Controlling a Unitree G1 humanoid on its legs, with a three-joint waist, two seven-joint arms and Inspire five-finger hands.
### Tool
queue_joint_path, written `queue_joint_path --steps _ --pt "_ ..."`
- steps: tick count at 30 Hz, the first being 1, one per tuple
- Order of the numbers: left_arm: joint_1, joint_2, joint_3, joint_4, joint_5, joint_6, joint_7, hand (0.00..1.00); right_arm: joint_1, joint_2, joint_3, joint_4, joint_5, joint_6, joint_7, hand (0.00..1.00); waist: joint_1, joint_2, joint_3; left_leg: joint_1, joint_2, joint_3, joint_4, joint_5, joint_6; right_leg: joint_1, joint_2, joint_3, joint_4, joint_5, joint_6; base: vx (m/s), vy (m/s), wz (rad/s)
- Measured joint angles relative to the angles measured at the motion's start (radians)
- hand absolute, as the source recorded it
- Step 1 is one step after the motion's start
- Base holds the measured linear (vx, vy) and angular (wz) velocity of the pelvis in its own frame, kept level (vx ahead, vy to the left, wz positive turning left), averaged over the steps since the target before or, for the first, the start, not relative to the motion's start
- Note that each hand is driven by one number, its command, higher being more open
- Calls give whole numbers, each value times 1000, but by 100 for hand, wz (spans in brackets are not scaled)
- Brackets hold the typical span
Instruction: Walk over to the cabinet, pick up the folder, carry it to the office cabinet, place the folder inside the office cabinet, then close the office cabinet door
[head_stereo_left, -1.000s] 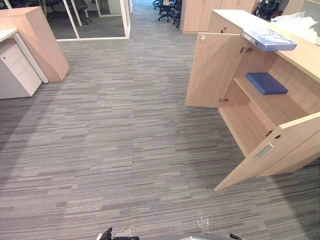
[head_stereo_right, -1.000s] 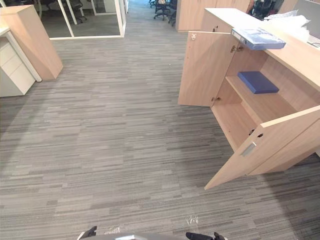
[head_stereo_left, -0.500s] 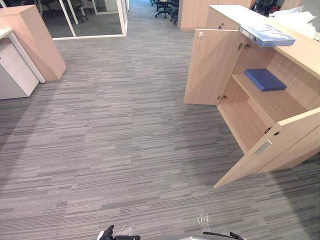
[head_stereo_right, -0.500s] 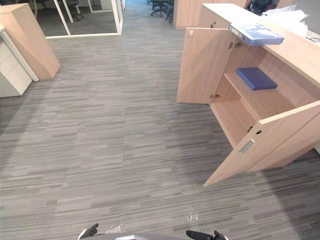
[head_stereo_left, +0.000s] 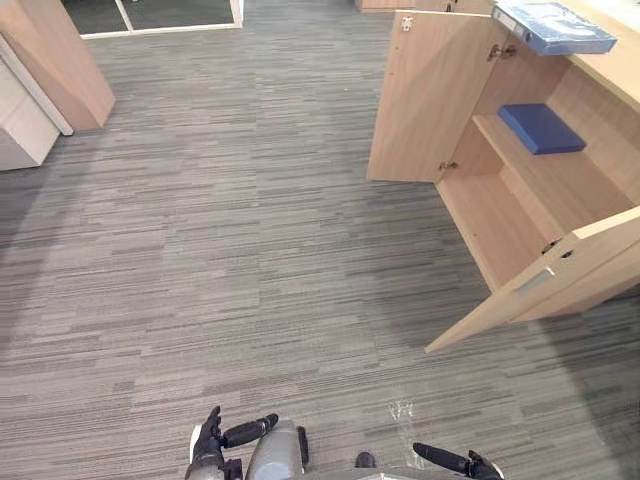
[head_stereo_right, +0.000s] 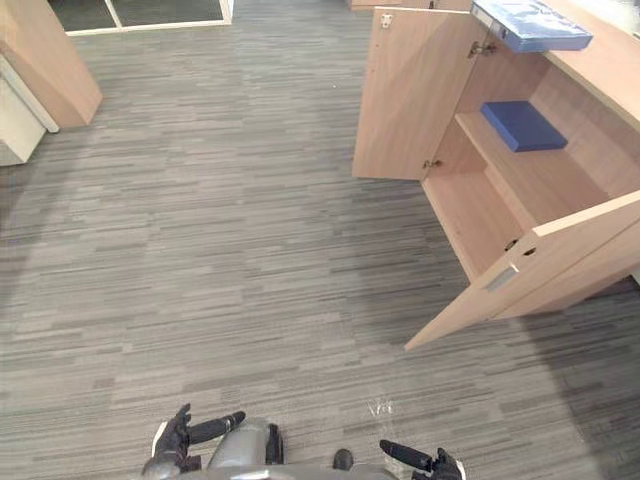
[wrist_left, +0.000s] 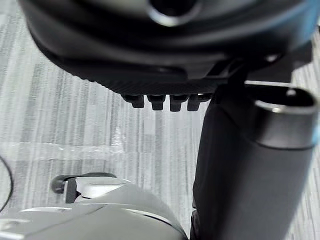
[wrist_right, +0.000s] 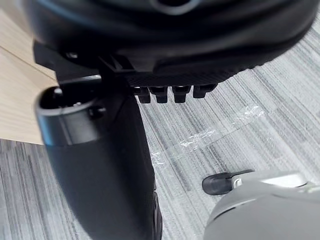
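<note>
A light blue folder (head_stereo_left: 556, 24) lies flat on top of the wooden office cabinet (head_stereo_left: 560, 190), overhanging its front edge. Both cabinet doors stand open: the far door (head_stereo_left: 425, 95) and the near door (head_stereo_left: 545, 285) swing out over the carpet. A dark blue folder (head_stereo_left: 541, 127) rests on the inner shelf. The cabinet is ahead on my right. My left hand (head_stereo_left: 210, 440) and right hand (head_stereo_left: 455, 463) hang low at my sides, far from the cabinet. The wrist views show the left hand (wrist_left: 250, 165) and the right hand (wrist_right: 100, 165) with relaxed fingers, holding nothing.
Grey striped carpet (head_stereo_left: 230, 230) stretches between me and the cabinet. A wooden unit (head_stereo_left: 55, 55) and a white drawer unit (head_stereo_left: 18, 120) stand at the far left. The near door juts into the path on the right.
The camera has moved forward and tipped down, so the cabinet sits higher in the picture. Both hands now show more at the bottom edge.
</note>
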Motion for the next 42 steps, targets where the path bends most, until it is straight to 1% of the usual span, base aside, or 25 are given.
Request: queue_joint_path --steps 3,4,6,7,10,11,12,13,14,16,19,20,23,24,25,26,27,30,31,32,34,35,38,40,42 --pt "0 -2 0 -21 -26 -6 7 100 1 5 2 -21 23 1 -14 100 0 -1 -1 -45 12 8 -127 72 -1 2 -61 2 43 -56 40 281 248 0" --pt "2 -8 -1 -26 -26 -6 21 100 2 10 5 -38 23 1 -18 100 5 5 -11 -45 21 34 -224 136 -4 17 -108 5 75 -110 87 382 329 -6" --pt "9 -6 -2 -21 -26 -1 29 100 8 24 5 -41 23 0 -17 100 16 -3 -32 -28 16 88 -216 235 2 39 -151 5 84 -143 108 421 329 -9" --pt "9 -1 -2 -18 -25 4 40 100 10 45 2 -38 23 1 -16 100 23 -19 -63 -28 -7 125 -178 230 39 45 -196 2 108 -148 117 550 398 -16" --pt "9 17 -2 -15 -25 16 51 100 -2 101 -1 -51 23 -3 7 100 26 -74 -104 34 -81 182 -156 148 90 -2 -289 4 283 -118 135 585 414 -18" --pt "5 13 -9 -16 -25 16 51 100 -6 111 -7 -61 26 -4 8 100 24 -79 -104 106 -112 192 -186 126 104 -51 -321 12 462 -71 102 535 382 -3" --pt "2 5 -29 -16 -25 16 50 100 -5 110 -15 -86 28 -13 7 100 17 -77 -103 192 -139 191 -244 111 116 -134 -348 22 692 44 16 527 380 3" --pt "1 3 -43 -15 -25 15 49 100 -6 112 -23 -88 32 -17 8 100 14 -72 -100 234 -150 191 -273 107 119 -176 -365 26 811 96 -17 494 350 23" --pt "-1 0 -59 -12 -25 16 43 100 -9 116 -28 -104 41 -27 7 100 0 -83 -99 315 -173 182 -318 105 121 -251 -395 10 1021 111 -28 470 267 34" --pt "-1 -12 -80 3 -22 16 38 100 -9 117 -18 -129 51 -34 0 100 -14 -78 -99 419 -171 164 -382 105 119 -324 -403 -58 1157 100 -19 508 198 32" --pt "-16 -6 -96 35 4 19 26 100 -19 118 1 -148 50 -47 -8 100 -37 -77 -91 524 -157 154 -455 88 92 -441 -379 -164 1079 -7 17 354 28 8" --pt "-30 -6 -100 67 12 23 23 100 -27 109 2 -138 47 -46 -7 100 -38 -65 -75 568 -139 153 -463 75 70 -447 -345 -222 963 -49 31 427 -77 -5" --pt "-31 -6 -125 73 17 28 19 100 -38 94 4 -119 40 -33 4 100 -48 -48 -55 629 -111 161 -476 44 17 -451 -267 -349 599 -30 37 338 -111 6" --pt "-30 -4 -126 72 17 27 16 100 -37 93 4 -103 40 -33 6 100 -51 -57 -52 663 -119 160 -500 31 -4 -451 -239 -372 467 50 15 419 -244 8" --pt "-29 3 -117 75 19 28 13 100 -33 94 2 -89 42 -29 10 100 -53 -90 -47 707 -141 152 -513 17 -26 -452 -229 -373 427 120 -100 378 -230 -24" --pt "-37 -19 -91 80 18 31 16 100 -53 70 5 -85 36 -25 20 100 -46 -45 -32 729 -104 162 -506 12 -36 -454 -200 -384 471 101 -90 393 -236 -41" --pt "-34 -23 -80 80 19 31 15 100 -54 64 4 -85 20 -28 22 100 -48 -33 -35 728 -90 163 -483 12 -38 -448 -186 -384 472 71 -90 334 -200 -63" --pt "-23 -53 -14 79 17 30 15 100 -35 68 -17 -87 21 -35 27 100 -61 6 -49 642 18 157 -172 12 -65 -388 -86 -385 443 -27 -90 476 -296 -40" --pt "-21 -73 30 73 15 32 11 100 -27 72 -37 -92 22 -34 27 100 -61 19 -51 569 82 130 33 63 -69 -342 -41 -400 419 -62 -107 470 -265 -40" --pt "-17 -85 85 58 12 34 9 100 -16 76 -48 -98 24 -34 24 100 -60 27 -46 482 137 80 247 180 -34 -292 9 -393 399 -85 -122 530 -286 -48" --pt "-18 -96 157 34 -16 37 13 100 -9 76 -39 -99 23 -33 25 100 -52 26 -42 343 183 31 523 194 -41 -231 75 -356 370 -109 -133 466 -193 -70" --pt "-18 -91 187 16 -38 37 18 100 -7 82 -38 -84 23 -33 25 100 -34 10 -37 273 181 21 618 168 -50 -183 102 -314 339 -116 -136 459 -130 -83" --pt "-10 -86 216 -37 -74 32 29 100 2 98 -30 -82 25 -20 24 100 -21 -34 -36 126 132 22 603 101 -46 -80 114 -215 252 -113 -132 449 -62 -96" --pt "-9 -93 231 -47 -76 25 36 100 3 92 -16 -75 26 -16 23 100 -10 -38 -34 64 101 4 468 53 -47 -23 117 -141 215 -108 -120 458 41 -123" --pt "-4 -105 232 -45 -84 18 45 100 -5 73 49 -63 27 -14 15 100 6 -28 -39 56 29 -137 139 29 -57 14 115 -34 205 -123 -87 382 157 -145"
